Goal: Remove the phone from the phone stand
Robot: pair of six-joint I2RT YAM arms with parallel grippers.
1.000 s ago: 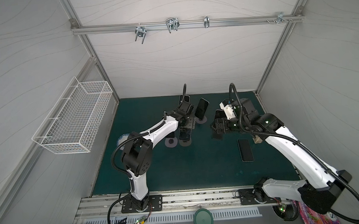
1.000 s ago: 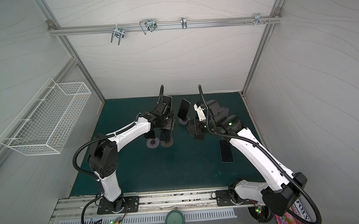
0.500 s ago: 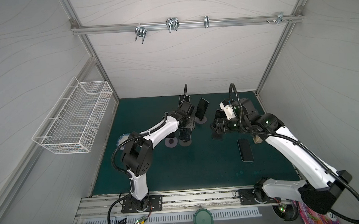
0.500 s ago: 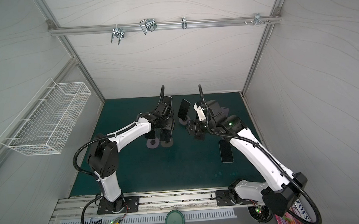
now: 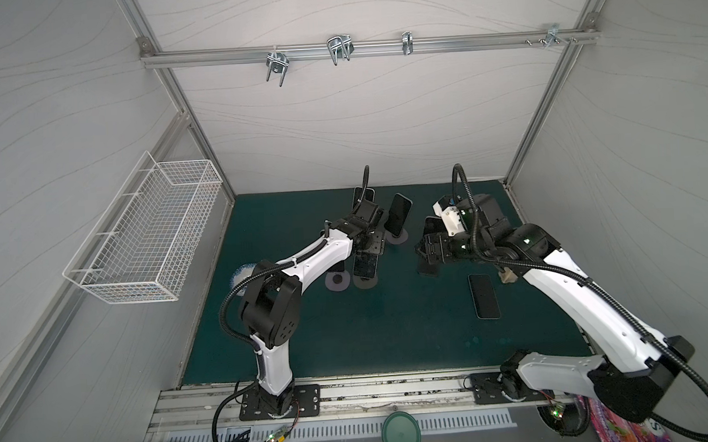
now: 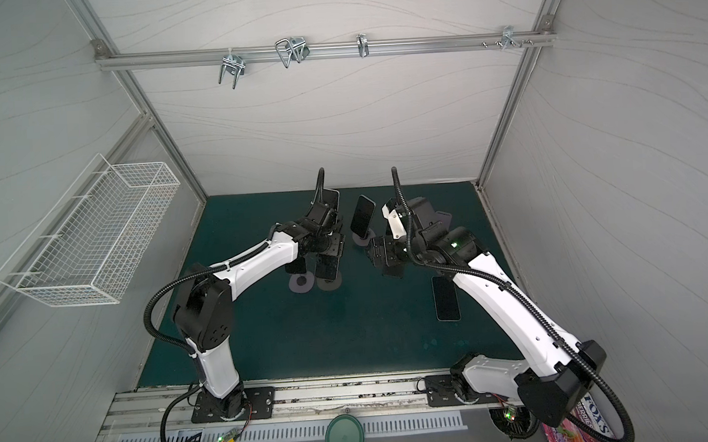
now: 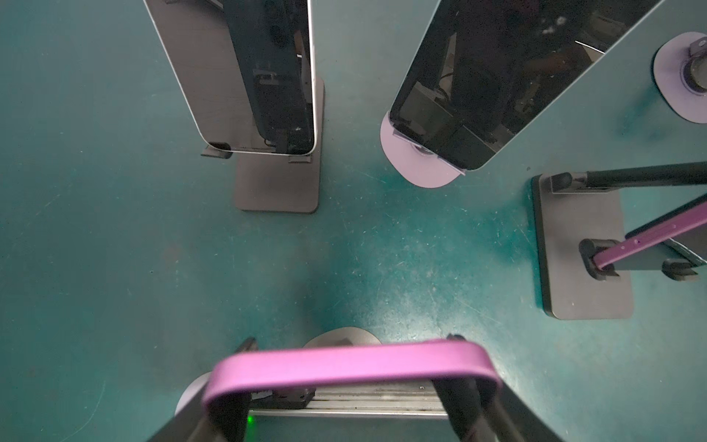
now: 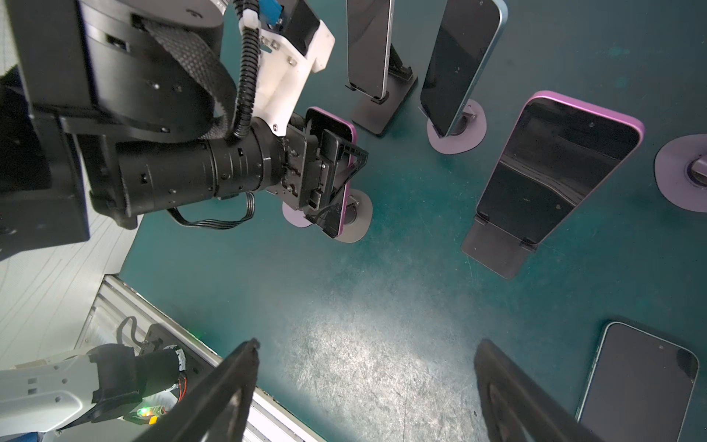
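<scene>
The left arm (image 5: 305,266) rises from its base at the front rail, folds at a high elbow and runs its white forearm out low toward the middle of the green desk (image 5: 350,338), with the wrist tipped downward. The left pincer (image 5: 368,252) is clamped across the sides of the purple-edged phone (image 5: 365,268) near its upper end. In the left wrist view the purple top edge lies between the two black fingers (image 7: 468,405). The phone stands upright over the round grey foot of its phone stand (image 8: 359,225); whether it has come clear of the cradle cannot be told. The right arm (image 5: 577,297) climbs from its base at the front right in a long slant, then bends at the wrist so that the right pincer (image 8: 367,344) points down at bare desk, spread wide with nothing in it. A dark phone (image 5: 484,296) lies flat on the desk just beside that forearm
</scene>
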